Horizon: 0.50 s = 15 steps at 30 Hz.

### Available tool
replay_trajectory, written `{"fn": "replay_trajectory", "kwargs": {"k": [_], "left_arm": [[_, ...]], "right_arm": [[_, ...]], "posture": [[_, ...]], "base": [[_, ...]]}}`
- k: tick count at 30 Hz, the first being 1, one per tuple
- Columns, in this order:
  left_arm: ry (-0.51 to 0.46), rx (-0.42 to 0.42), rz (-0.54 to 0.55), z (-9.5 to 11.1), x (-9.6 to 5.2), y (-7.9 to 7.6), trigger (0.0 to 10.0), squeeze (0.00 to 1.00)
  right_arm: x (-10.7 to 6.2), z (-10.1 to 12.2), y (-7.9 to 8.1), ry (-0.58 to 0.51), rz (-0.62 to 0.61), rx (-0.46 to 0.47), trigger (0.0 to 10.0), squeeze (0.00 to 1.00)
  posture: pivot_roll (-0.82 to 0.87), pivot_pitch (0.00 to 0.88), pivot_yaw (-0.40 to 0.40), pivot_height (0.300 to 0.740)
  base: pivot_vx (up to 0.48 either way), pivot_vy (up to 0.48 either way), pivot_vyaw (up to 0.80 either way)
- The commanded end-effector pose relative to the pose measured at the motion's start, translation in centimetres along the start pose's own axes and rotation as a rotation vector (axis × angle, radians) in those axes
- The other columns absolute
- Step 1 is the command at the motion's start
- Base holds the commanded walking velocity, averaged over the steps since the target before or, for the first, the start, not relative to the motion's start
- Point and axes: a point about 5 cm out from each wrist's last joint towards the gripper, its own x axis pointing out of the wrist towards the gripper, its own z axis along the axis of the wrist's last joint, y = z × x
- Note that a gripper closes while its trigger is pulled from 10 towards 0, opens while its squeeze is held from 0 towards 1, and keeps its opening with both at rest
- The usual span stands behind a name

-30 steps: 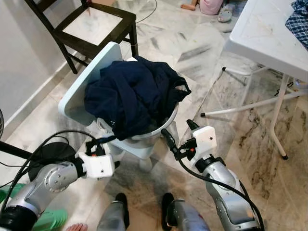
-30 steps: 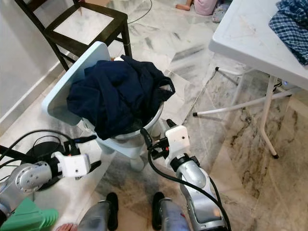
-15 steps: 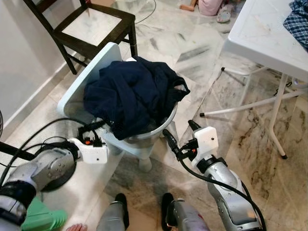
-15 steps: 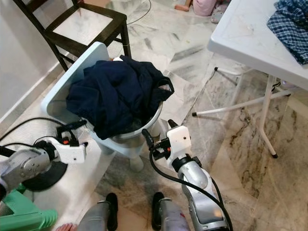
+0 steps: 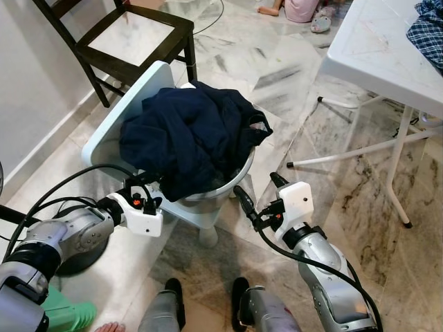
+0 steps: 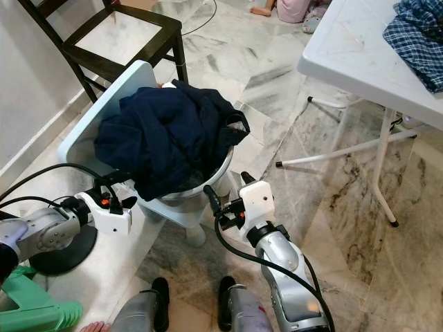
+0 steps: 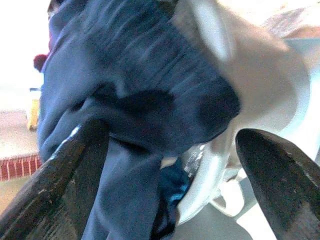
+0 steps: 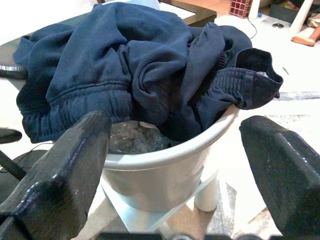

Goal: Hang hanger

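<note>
From the head views, the left end effector (image 5: 147,196) sits at the near-left rim of the tub (image 5: 228,181), fingers spread at the hem of the navy clothes (image 5: 190,135); the right end effector (image 5: 255,200), also spread, waits just off the tub's near-right rim. In the left wrist view, cloth lies between the spread fingers (image 7: 55,175), so a pinch here could drag the whole pile over the rim. In the right wrist view, the clothes (image 8: 145,65) spill over the tub (image 8: 165,165), and I can't make out a hanger among them, so a blind grab could take cloth alone.

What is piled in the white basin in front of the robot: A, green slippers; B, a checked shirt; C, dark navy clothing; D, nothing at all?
C: dark navy clothing heaps over the rim of the white basin, with a ribbed waistband hanging over the edge.
</note>
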Motion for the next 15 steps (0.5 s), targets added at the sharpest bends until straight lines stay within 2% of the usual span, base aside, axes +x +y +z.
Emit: {"fn": "replay_trajectory", "kwargs": {"k": [1,4,7,8,9,10,11,15], "left_arm": [[-0.032,0.022,-0.024,0.2,-0.3,-0.8,10.0,0.0],[-0.041,0.03,-0.02,0.3,-0.3,-0.9,10.0,0.0],[-0.051,0.048,-0.06,0.4,-0.4,-1.7,10.0,0.0],[-0.051,0.059,-0.079,0.5,-0.4,-2.1,9.1,0.0],[-0.043,0.066,-0.101,0.4,-0.4,-2.5,1.1,0.0],[-0.043,0.066,-0.101,0.4,-0.4,-2.5,1.1,0.0],[-0.03,0.081,-0.117,0.3,-0.3,-2.6,0.0,0.0],[0.004,0.102,-0.126,-0.3,-0.3,-2.6,0.0,0.0]], "right_arm": [[-0.3,-0.3,0.1,0.015,0.0,0.0,10.0,0.0],[-0.4,-0.3,0.1,0.015,-0.002,0.001,10.0,0.0],[-0.4,-0.3,0.1,0.016,-0.004,0.001,10.0,0.0],[-0.5,-0.3,0.2,0.016,-0.004,0.001,10.0,0.0],[-0.5,-0.3,0.1,0.018,-0.005,0.0,10.0,0.0],[-0.5,-0.3,0.1,0.018,-0.005,0.0,10.0,0.0],[-0.6,-0.3,0.1,0.021,-0.007,-0.002,10.0,0.0],[-0.6,-0.4,-0.2,0.029,-0.019,-0.013,10.0,0.0]], "posture": [[0.06,0.323,-0.049,0.74],[0.06,0.323,-0.048,0.74],[0.06,0.327,-0.049,0.74],[0.05,0.33,-0.05,0.74],[0.05,0.332,-0.052,0.74],[0.05,0.332,-0.052,0.74],[0.05,0.332,-0.055,0.74],[0.04,0.33,-0.053,0.74]], "base": [[0.0,0.0,0.0],[0.0,0.0,0.0],[0.0,0.0,0.0],[0.0,0.0,0.0],[0.0,0.0,0.0],[0.0,0.0,0.0],[0.0,0.0,0.0],[0.0,0.0,0.0]]}}
